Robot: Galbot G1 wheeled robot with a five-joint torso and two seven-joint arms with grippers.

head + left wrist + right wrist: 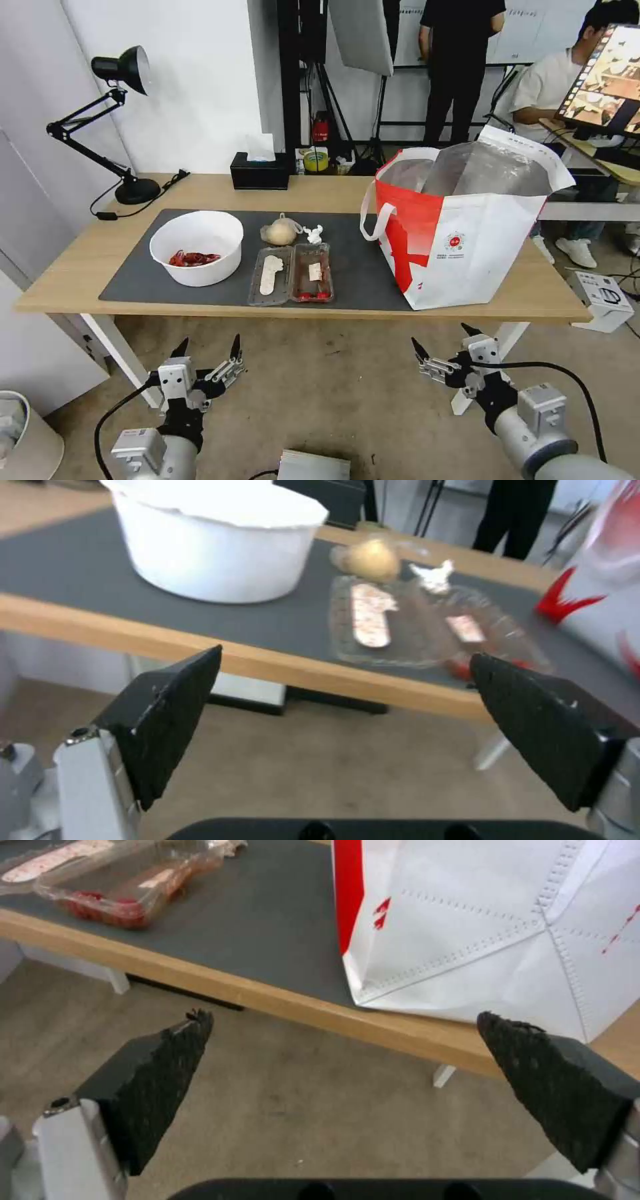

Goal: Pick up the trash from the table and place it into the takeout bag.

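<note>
Head view shows both arms low in front of the table's near edge, over the floor, forearms angled up and forward: the left gripper (207, 347) has its jaws spread wide with nothing between them, and the right gripper (441, 338) likewise stands wide open and empty. Left wrist view looks between the black pointed fingers (175, 715) toward the table (80, 287), where the white bowl (197, 247) with red scraps sits on the dark grey mat (363, 280). Just beside the bowl lies the clear clamshell tray (291, 274), opened flat near the mat's front edge; behind it rest the knotted bag with a beige lump (280, 231) and, touching or nearly touching it, the small crumpled tissue (314, 233). Right wrist view faces the lower corner of the takeout bag (467, 227), which stands upright and open at the table's right end, partly on the mat, foil lining showing
</note>
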